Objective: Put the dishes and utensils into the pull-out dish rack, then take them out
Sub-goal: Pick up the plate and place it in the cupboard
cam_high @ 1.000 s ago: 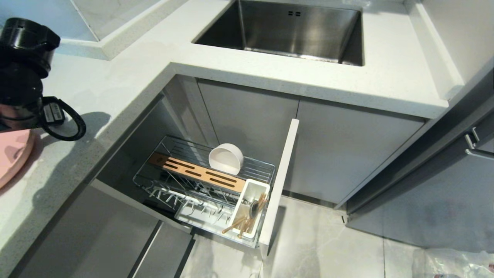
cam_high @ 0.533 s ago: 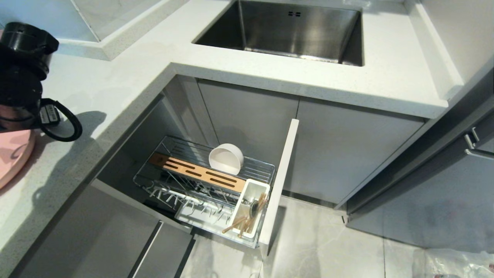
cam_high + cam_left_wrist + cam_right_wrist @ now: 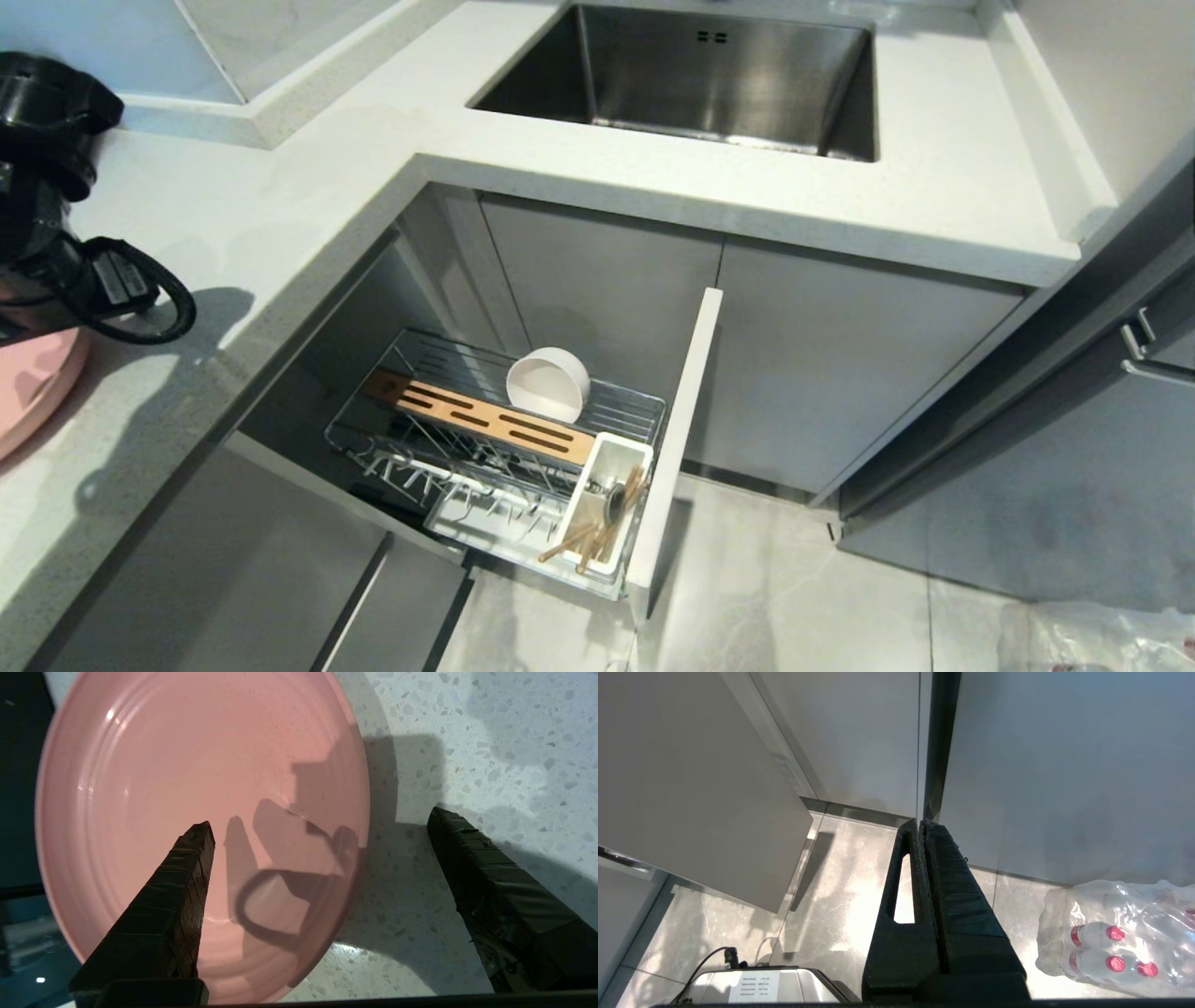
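The left arm has turned a little over the pink plate, which lies on the counter at the far left. The left claw is wide open above the plate's edge, holding nothing. The bowl, chopsticks and spoon already sit in the rack, so I think the plate goes next. The right claw is shut, well above the floor.

I find no text that I can read in any view. Two labels show print too small to make out: a white sticker on the grey device near the floor in the right wrist view, carrying several lines of small characters, and a small tag fixed to the black cable on the left arm in the head view.
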`<state>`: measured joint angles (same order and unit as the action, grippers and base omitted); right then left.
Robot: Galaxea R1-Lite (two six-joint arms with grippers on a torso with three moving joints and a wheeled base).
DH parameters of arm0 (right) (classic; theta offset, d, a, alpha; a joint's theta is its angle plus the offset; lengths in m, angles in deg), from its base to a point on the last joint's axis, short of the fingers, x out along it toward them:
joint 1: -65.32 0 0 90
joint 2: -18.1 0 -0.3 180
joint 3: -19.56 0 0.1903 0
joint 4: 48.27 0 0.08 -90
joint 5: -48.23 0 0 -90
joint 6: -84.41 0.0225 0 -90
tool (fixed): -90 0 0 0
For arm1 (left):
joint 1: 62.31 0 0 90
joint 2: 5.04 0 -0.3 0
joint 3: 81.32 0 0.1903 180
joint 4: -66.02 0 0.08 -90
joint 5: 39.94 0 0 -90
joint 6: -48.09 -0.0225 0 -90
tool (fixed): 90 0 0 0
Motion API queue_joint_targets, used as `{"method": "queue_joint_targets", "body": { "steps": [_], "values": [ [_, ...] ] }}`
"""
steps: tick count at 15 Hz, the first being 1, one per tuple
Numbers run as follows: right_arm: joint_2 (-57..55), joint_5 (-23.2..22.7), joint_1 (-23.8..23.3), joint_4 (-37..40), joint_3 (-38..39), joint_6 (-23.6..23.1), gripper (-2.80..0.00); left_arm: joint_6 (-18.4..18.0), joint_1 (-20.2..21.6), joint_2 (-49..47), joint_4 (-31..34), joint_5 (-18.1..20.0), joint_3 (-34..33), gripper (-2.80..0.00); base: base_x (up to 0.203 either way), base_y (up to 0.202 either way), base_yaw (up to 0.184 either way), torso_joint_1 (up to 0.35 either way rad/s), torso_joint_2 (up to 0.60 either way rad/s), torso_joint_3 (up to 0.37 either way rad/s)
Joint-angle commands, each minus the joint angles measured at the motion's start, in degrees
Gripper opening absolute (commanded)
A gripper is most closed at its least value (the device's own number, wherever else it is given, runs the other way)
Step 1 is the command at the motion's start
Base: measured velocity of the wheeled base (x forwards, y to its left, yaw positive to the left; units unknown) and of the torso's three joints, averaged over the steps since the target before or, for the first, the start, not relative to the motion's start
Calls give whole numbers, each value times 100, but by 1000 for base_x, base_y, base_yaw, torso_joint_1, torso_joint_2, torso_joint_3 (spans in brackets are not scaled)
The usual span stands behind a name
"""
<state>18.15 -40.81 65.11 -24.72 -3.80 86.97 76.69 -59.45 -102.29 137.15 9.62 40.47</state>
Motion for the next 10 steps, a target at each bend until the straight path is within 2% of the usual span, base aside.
{"method": "queue_joint_targets", "body": {
  "steps": [1, 5, 10],
  "values": [
    [-5, 0, 3, -1, 9, 8, -280, 41, 23, -14, 29, 62, -98, 0, 0, 0, 0, 0, 0, 0],
    [-5, 0, -4, -1, 9, 6, -280, -11, 82, -40, -205, 71, -185, 0, 0, 0, 0, 0, 0, 0],
    [-5, 0, -5, -1, 9, 6, -280, -72, 197, -66, -206, 63, -201, 0, 0, 0, 0, 0, 0, 0]
  ]
}}
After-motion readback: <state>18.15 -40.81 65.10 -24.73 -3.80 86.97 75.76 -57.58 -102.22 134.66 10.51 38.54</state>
